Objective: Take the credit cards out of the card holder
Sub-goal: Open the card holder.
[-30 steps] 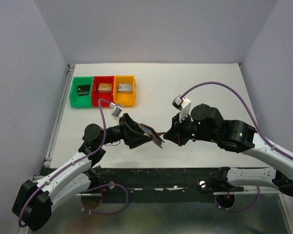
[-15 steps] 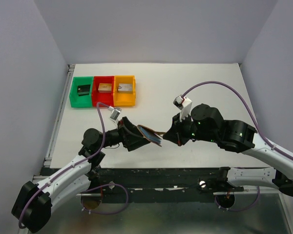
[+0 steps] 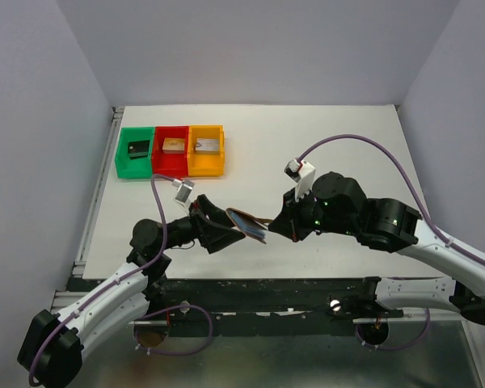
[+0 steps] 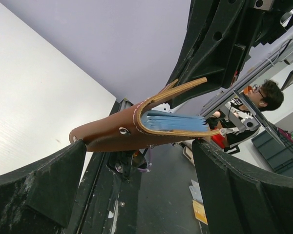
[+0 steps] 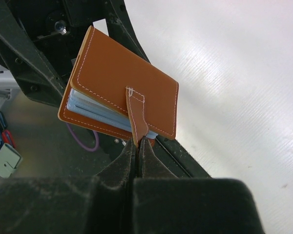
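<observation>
The card holder (image 3: 247, 224) is a brown leather wallet hanging in the air over the table's near edge. My right gripper (image 5: 139, 141) is shut on its snap tab (image 5: 136, 119); from above, the right gripper (image 3: 276, 225) sits just right of the wallet. The wallet gapes slightly in the left wrist view, with pale blue layers (image 4: 173, 121) between its covers. I cannot tell the credit cards from the pockets there. My left gripper (image 4: 139, 156) stands wide open, and the card holder (image 4: 132, 130) stretches across just beyond its fingertips.
Green (image 3: 134, 152), red (image 3: 172, 149) and orange (image 3: 206, 149) bins stand in a row at the back left, each with a small block inside. The black frame rail (image 3: 259, 287) runs along the table's near edge below the wallet.
The left arm has drawn back slightly to the left. The wallet and right gripper have hardly moved. Both grippers keep their states.
</observation>
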Available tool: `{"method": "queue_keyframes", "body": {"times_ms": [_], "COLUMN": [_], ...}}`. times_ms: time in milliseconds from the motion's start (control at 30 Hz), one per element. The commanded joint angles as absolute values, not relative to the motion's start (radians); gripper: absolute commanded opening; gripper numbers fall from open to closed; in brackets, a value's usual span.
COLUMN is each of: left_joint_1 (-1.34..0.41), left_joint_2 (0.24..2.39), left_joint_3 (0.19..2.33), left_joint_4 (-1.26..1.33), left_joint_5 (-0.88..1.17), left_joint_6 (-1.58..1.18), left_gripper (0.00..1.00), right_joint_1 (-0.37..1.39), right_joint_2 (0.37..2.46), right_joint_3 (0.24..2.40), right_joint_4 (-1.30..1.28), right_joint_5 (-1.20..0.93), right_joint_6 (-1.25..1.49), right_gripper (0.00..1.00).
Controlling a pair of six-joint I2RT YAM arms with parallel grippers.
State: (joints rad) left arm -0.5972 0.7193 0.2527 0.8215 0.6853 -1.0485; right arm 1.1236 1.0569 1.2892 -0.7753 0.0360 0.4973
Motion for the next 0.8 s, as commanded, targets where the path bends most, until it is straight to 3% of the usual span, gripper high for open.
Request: {"method": "queue_keyframes", "body": {"times_ms": [0,533,767], "left_joint_1": [-0.595,-0.594,-0.592], "left_joint_2": [0.689,0.586,0.635], "left_joint_3": [0.239,0.189,0.184], "left_joint_4": [0.862,0.882,0.946], "left_joint_5": [0.650,0.610,0.658], "left_joint_6": [-1.062,-1.046,-1.046], "left_gripper": [0.99,0.99,0.80], "right_joint_1": [1.123,1.123,1.121], "right_joint_2": [1.060,1.062,1.057], "right_joint_3": [1.307,1.302,1.302], "right_joint_4": [-0.764,-0.752,-0.745], "right_joint_5": [0.043,0.020,0.008], "right_joint_6": [0.494,0.491,0.489], "right_gripper": [0.00,0.00,0.00]}}
